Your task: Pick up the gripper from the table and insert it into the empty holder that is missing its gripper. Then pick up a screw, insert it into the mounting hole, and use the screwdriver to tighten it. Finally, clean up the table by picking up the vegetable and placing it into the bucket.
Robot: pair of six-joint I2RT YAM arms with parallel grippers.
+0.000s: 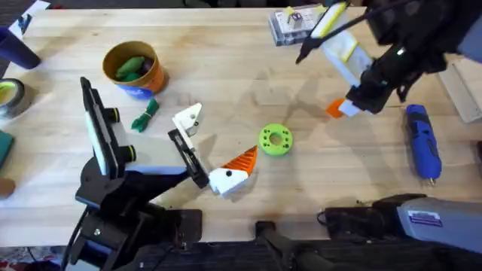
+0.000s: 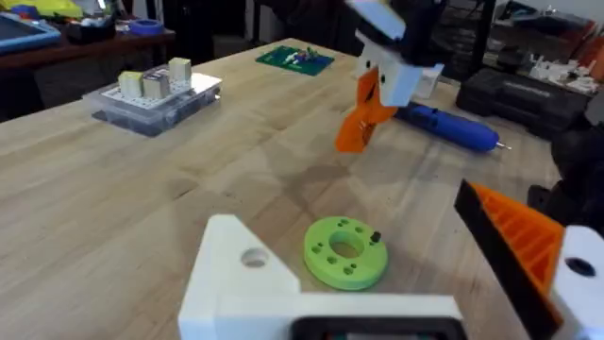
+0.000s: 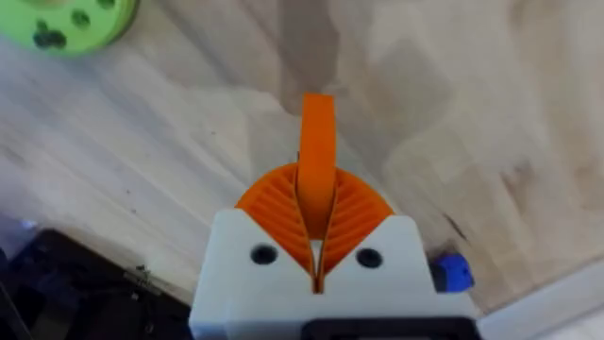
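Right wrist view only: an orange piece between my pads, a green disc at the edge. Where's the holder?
Observer: The holder is past the disc, on the black rail at the left arm's tip.
Operator: Is my piece off the table?
Observer: Yes, the gripper hangs clear above the table.
Operator: And the vegetable?
Observer: One vegetable lies on the table beside the bucket, outside it.

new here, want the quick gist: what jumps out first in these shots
The right claw hangs over the right half of the table, shut on the orange gripper. A lime-green ring disc lies mid-table. The orange bucket stands far left with something green inside, the vegetable lying just in front of it.
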